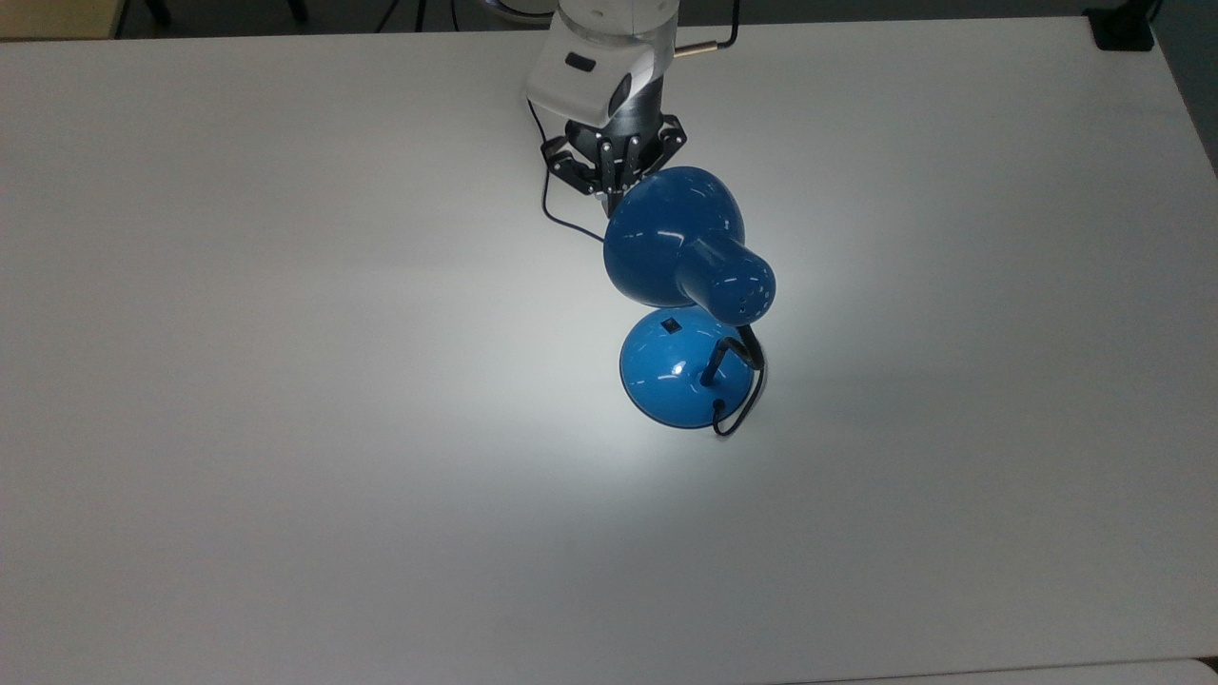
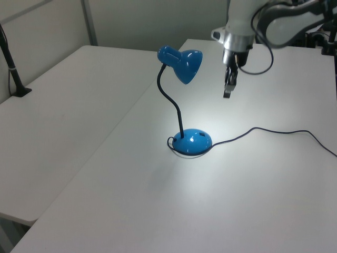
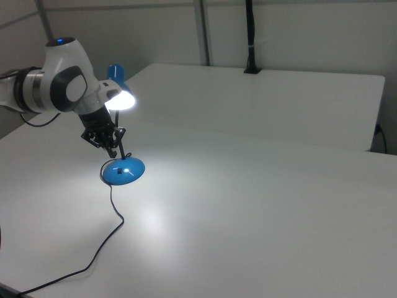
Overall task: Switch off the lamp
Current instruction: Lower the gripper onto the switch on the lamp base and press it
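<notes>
- Lamp (image 1: 690, 295) stands near the middle of the white table (image 1: 285, 381), still lit; a bright pool surrounds its round blue base (image 2: 192, 141).
- Its shade (image 2: 187, 65) leans over the base, partly covering the small black switch (image 1: 672, 325) from above.
- Gripper (image 2: 227, 93), fingers pressed together, hangs beside the shade above the cord (image 2: 274, 131), probably to poke the switch with one narrow tip.

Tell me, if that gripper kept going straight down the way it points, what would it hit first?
Probably the bare white table, near the black cord. The gripper hangs beside the lamp, though depth is hard to judge.
</notes>
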Robot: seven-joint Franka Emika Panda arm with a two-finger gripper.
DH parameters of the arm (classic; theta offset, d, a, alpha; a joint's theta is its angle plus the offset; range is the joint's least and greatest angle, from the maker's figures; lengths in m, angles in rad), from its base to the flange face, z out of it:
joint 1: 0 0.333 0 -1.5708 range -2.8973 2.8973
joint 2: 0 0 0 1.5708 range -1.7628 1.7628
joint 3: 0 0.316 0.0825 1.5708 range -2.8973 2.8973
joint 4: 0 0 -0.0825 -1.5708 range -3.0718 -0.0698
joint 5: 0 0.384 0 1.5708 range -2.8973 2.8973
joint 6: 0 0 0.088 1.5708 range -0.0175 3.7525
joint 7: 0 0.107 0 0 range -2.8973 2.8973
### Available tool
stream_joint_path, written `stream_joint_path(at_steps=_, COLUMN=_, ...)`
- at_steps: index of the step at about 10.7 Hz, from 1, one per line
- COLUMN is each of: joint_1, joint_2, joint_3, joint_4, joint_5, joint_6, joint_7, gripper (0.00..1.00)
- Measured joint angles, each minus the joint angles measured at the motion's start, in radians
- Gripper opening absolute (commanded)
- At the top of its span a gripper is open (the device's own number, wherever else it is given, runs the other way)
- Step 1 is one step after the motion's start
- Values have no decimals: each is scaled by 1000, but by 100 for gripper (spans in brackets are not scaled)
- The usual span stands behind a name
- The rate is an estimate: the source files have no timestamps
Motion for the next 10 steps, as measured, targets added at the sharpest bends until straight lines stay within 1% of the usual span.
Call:
stream_joint_path(at_steps=3, joint_1=5, joint_2=85, joint_3=2, joint_4=-15, joint_5=0, joint_6=124, joint_7=0, gripper=0)
stream_joint_path(at_steps=5, joint_1=5, joint_2=139, joint_3=14, joint_4=-24, joint_5=0, joint_6=216, joint_7=0, gripper=0)
stream_joint_path(at_steps=7, joint_1=5, joint_2=180, joint_3=20, joint_4=-25, joint_5=0, joint_6=266, joint_7=0, gripper=0)
stream_joint_path(at_steps=10, joint_1=5, joint_2=212, joint_3=31, joint_4=-25, joint_5=0, joint_6=319, joint_7=0, gripper=0)
